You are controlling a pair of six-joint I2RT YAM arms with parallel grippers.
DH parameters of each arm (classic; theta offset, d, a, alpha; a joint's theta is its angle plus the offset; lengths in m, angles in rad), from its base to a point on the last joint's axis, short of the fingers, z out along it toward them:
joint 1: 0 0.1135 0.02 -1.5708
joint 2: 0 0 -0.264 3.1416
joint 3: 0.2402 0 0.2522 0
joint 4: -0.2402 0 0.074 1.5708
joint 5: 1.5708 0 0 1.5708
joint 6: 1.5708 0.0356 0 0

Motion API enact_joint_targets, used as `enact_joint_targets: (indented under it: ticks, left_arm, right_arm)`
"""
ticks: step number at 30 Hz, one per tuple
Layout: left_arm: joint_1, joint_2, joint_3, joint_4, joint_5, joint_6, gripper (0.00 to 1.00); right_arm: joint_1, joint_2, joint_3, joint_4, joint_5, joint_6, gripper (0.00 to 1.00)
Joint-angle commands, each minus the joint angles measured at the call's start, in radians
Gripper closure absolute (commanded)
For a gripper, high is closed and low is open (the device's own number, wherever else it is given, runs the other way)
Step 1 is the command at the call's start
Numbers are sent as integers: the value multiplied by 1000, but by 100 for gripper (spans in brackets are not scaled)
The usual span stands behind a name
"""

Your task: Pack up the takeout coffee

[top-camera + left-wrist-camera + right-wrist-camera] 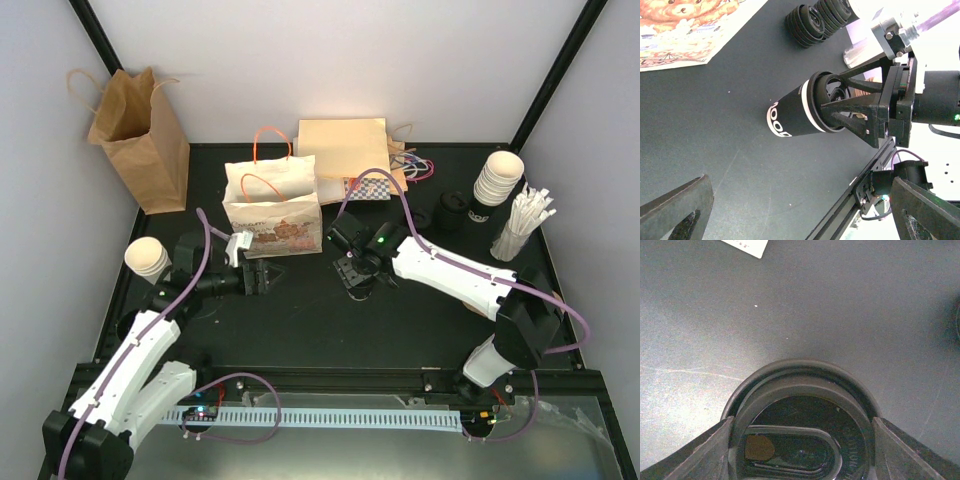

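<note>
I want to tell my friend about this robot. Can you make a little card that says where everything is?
cup: upright, mid-table, black lid on
right gripper: closed on the cup's lid from above
left gripper: open, empty, near the printed bag
printed bag: standing just behind the grippers
brown bag: standing open, back left
spare cups: stacked, back right, near the loose lids
packed: not yet, the cup is outside both bags

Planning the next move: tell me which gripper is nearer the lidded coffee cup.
Right. The right gripper is clamped on the top of the takeout coffee. The left gripper is open, off to the cup's left, not touching it.
</note>
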Motion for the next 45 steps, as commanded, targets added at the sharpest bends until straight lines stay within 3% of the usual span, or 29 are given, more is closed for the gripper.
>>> enact_joint_targets:
  ticks: [1, 10, 22, 30, 45]
  left_arm:
    - [-8, 11, 0, 34, 11, 6, 1]
    - [-48, 45, -14, 98, 7, -35, 1]
    - [-242, 203, 32, 248, -91, -106, 1]
    - [-281, 284, 60, 291, -109, -130, 1]
    - [-295, 273, 7, 334, -122, -170, 3]
  right_arm:
    - [-2, 14, -25, 39, -4, 16, 30]
    - [-32, 16, -69, 59, -124, 19, 31]
    - [-48, -59, -160, 66, -292, -38, 34]
    - [-44, -84, -181, 59, -363, -100, 35]
    - [146, -128, -198, 61, -305, -154, 34]
